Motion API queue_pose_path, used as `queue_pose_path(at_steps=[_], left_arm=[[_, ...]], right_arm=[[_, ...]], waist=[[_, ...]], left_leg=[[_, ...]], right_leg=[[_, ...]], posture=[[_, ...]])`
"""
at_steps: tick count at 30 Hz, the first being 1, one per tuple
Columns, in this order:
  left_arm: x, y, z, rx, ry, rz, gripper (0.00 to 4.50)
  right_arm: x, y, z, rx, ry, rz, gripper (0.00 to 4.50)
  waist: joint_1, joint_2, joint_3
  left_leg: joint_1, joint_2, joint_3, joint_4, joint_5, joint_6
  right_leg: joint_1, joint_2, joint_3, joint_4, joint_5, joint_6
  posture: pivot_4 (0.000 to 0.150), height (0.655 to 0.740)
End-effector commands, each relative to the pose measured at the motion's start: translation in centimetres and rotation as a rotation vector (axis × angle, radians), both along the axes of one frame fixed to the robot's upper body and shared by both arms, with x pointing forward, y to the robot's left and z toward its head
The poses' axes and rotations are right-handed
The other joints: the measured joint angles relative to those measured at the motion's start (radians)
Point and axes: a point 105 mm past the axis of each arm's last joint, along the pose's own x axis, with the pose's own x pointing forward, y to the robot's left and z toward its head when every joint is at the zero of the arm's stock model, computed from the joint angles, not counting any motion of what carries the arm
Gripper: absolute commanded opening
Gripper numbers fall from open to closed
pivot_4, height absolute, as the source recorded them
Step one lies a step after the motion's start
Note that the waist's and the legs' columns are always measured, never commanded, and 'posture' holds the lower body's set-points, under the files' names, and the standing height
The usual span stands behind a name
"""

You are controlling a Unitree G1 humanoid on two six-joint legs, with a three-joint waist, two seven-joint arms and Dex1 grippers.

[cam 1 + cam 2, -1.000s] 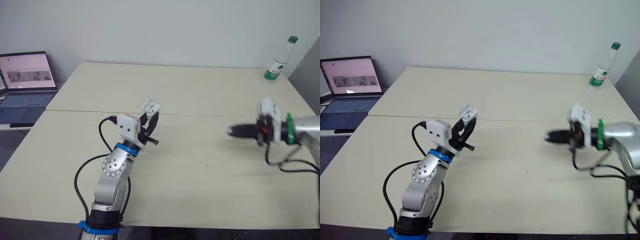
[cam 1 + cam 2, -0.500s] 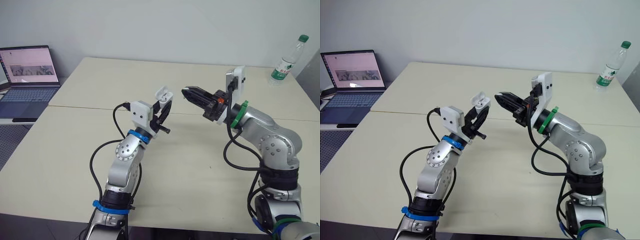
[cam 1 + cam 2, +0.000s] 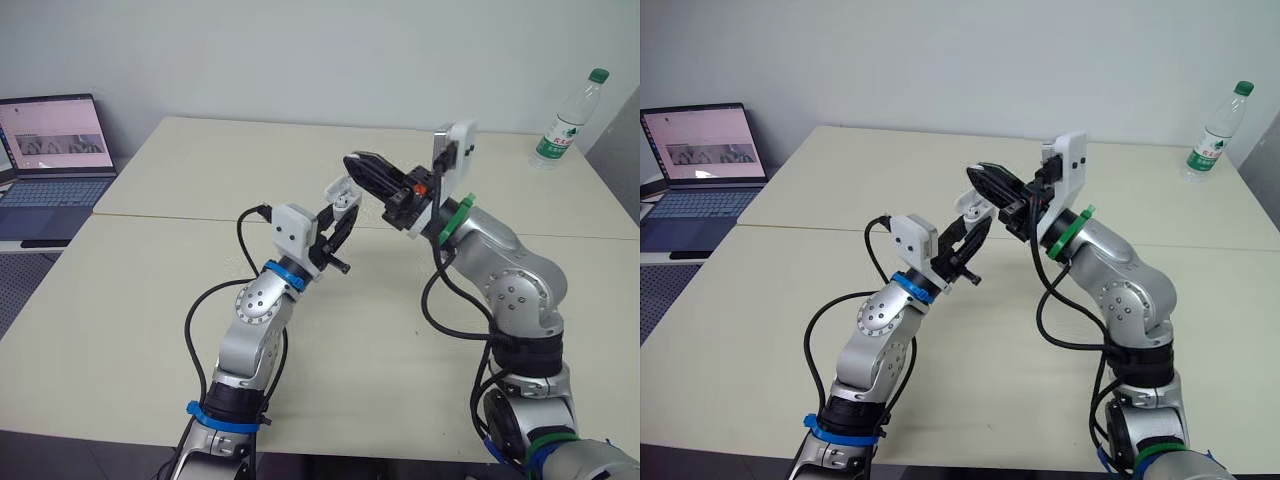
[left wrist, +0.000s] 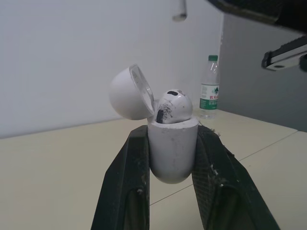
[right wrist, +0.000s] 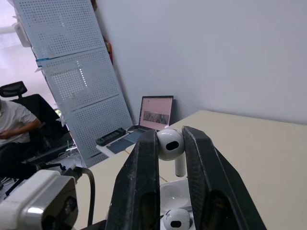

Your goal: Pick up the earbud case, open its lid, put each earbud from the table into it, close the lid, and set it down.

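Note:
My left gripper (image 3: 340, 212) is shut on the white earbud case (image 4: 172, 148), held upright above the table. The case's lid (image 4: 129, 93) is swung open, and one earbud (image 4: 173, 105) sits in it. My right gripper (image 3: 360, 166) is shut on the second earbud (image 5: 170, 143), stem pointing down. It hovers just above the open case (image 5: 176, 194), where the seated earbud (image 5: 173, 221) shows below. The two grippers nearly meet over the table's middle.
The beige table (image 3: 200, 160) has a seam running across it. An open laptop (image 3: 55, 150) stands off its left side and a water bottle (image 3: 568, 118) at the far right corner. A pegboard (image 5: 72, 81) and a seated person (image 5: 14, 120) are in the background.
My right gripper has swung in from the right with the earbud and now hovers right above the open case. My left gripper has lifted the case slightly toward it.

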Motion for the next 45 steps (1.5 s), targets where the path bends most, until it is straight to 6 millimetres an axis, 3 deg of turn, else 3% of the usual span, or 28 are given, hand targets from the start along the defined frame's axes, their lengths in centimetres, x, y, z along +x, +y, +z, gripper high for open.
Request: queue_pose_path(at_steps=[1,7,19,40,44,45], left_arm=[[-0.9,-0.4,1.8,-0.019,-0.067,-0.026,0.79],[-1.2,-0.4,1.9,-0.022,-0.068,-0.033,0.79],[-1.3,-0.3,1.8,-0.021,-0.066,-0.035,0.79],[-1.3,-0.2,1.8,-0.024,-0.065,-0.03,0.79],[-1.3,-0.2,1.8,-0.025,-0.063,-0.028,0.79],[-1.3,-0.1,1.8,-0.025,-0.062,-0.028,0.79]], right_arm=[[-0.2,-0.1,0.5,0.006,-0.045,-0.009,0.38],[0.0,-0.6,-0.5,-0.028,-0.044,-0.034,0.38],[0.1,-1.0,-0.5,-0.054,-0.044,-0.058,0.38],[-0.1,-0.9,-3.0,-0.132,-0.03,-0.021,0.38],[0.0,-0.9,-2.7,-0.121,-0.035,-0.017,1.68],[0.0,-1.0,-2.6,-0.118,-0.037,-0.018,1.68]], waist=[[0.0,0.0,0.0],[0.0,0.0,0.0],[0.0,0.0,0.0],[0.0,0.0,0.0],[0.0,0.0,0.0],[0.0,0.0,0.0]], left_leg=[[0.0,0.0,0.0,0.0,0.0,0.0],[0.0,0.0,0.0,0.0,0.0,0.0],[0.0,0.0,0.0,0.0,0.0,0.0],[0.0,0.0,0.0,0.0,0.0,0.0],[0.0,0.0,0.0,0.0,0.0,0.0],[0.0,0.0,0.0,0.0,0.0,0.0]], right_leg=[[0.0,0.0,0.0,0.0,0.0,0.0],[0.0,0.0,0.0,0.0,0.0,0.0],[0.0,0.0,0.0,0.0,0.0,0.0],[0.0,0.0,0.0,-0.001,0.0,0.0],[0.0,0.0,0.0,-0.001,0.0,0.0],[0.0,0.0,0.0,-0.001,0.0,0.0]], posture=[[0.15,0.74],[0.15,0.74],[0.15,0.74],[0.15,0.74],[0.15,0.74],[0.15,0.74]])
